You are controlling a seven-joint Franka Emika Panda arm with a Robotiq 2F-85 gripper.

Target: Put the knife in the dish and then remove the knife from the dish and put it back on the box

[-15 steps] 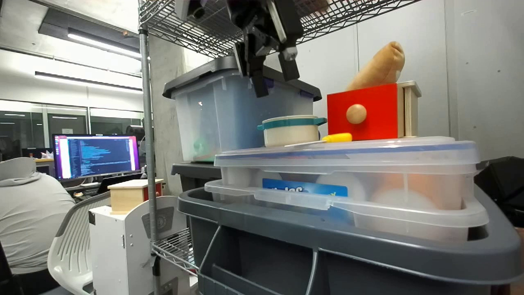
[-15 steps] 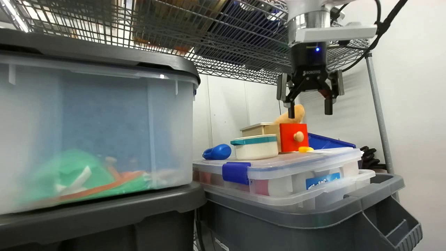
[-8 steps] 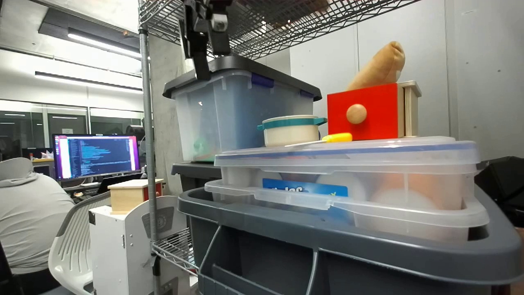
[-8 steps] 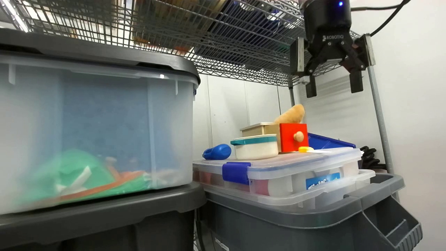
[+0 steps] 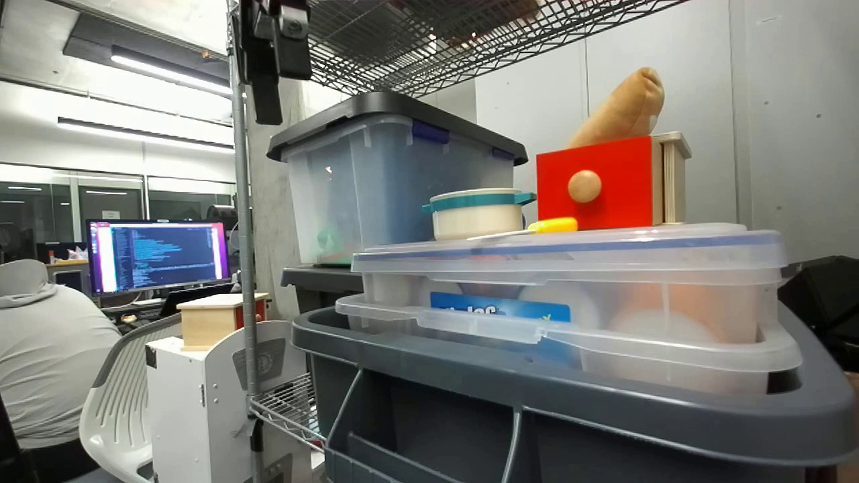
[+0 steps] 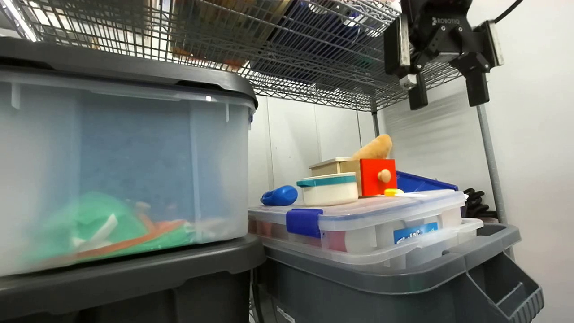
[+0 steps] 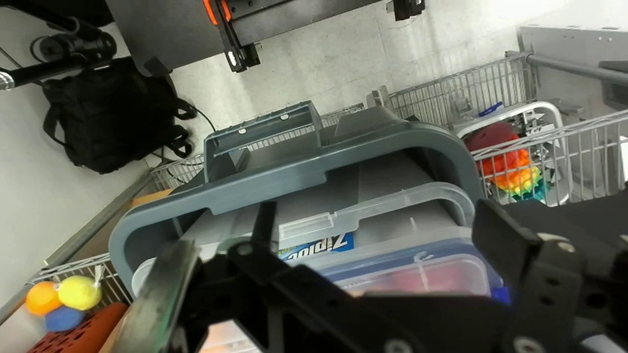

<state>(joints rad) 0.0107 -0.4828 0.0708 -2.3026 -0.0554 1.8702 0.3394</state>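
The knife has a yellow handle and a thin pale blade. It lies flat on the box lid in both exterior views, beside the red drawer block, and its handle also shows here. The cream dish with a teal band stands on the same lid. The box is translucent with a blue label; it also shows in the wrist view. My gripper is open and empty, high above the box and apart from everything. In the wrist view its fingers are wide apart; the knife and dish are not clearly visible there.
A red-fronted wooden drawer block with a tan plush on top stands behind the knife. A blue object lies near the dish. A tall dark-lidded bin stands alongside. A wire shelf hangs overhead. A grey tote supports the box.
My open gripper has moved up and away from the box, leftward in an exterior view and rightward in an exterior view. The knife, dish and box have not moved.
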